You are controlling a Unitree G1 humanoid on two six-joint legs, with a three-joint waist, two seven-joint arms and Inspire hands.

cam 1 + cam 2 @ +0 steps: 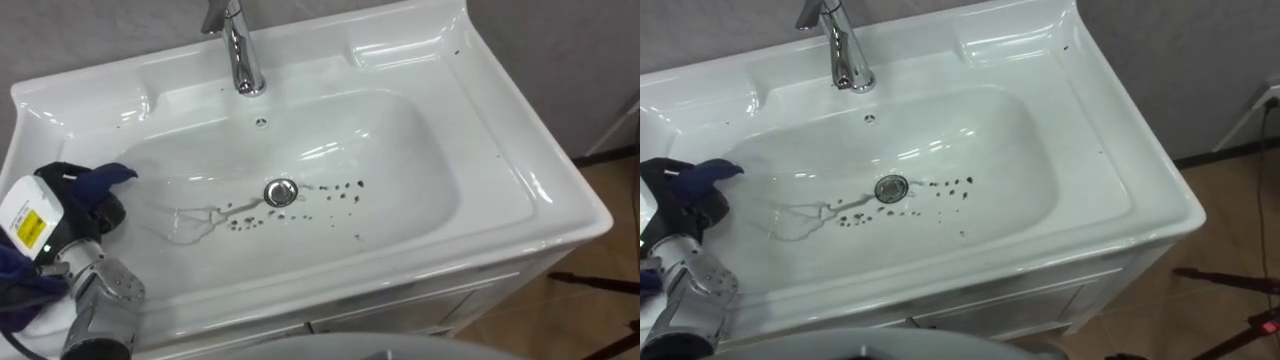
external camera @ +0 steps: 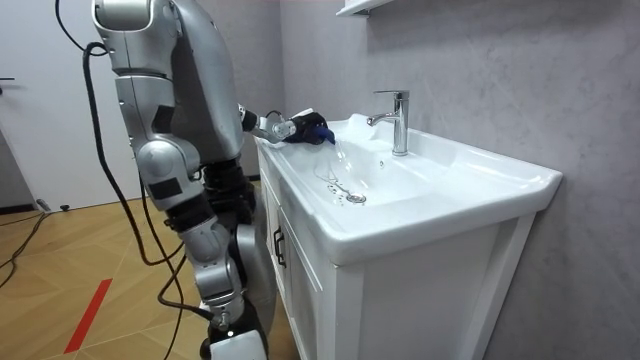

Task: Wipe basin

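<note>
The white basin (image 1: 520, 190) has a chrome drain (image 1: 281, 192) in the middle of its bowl. Several dark specks (image 1: 340, 192) lie scattered around the drain, and a thin wet streak (image 1: 195, 222) runs to its left. My left hand (image 1: 85, 210) rests on the basin's left rim, its fingers curled round a dark blue cloth (image 1: 105, 177). In the room view the left hand (image 2: 275, 127) and the cloth (image 2: 312, 128) sit at the far end of the basin (image 2: 440, 190), and I stand upright at the cabinet front.
A chrome faucet (image 1: 240, 50) rises at the back of the bowl, against a grey wall. A white cabinet (image 2: 310, 290) carries the basin. Wooden floor and a dark stand leg (image 1: 600, 282) lie to the right.
</note>
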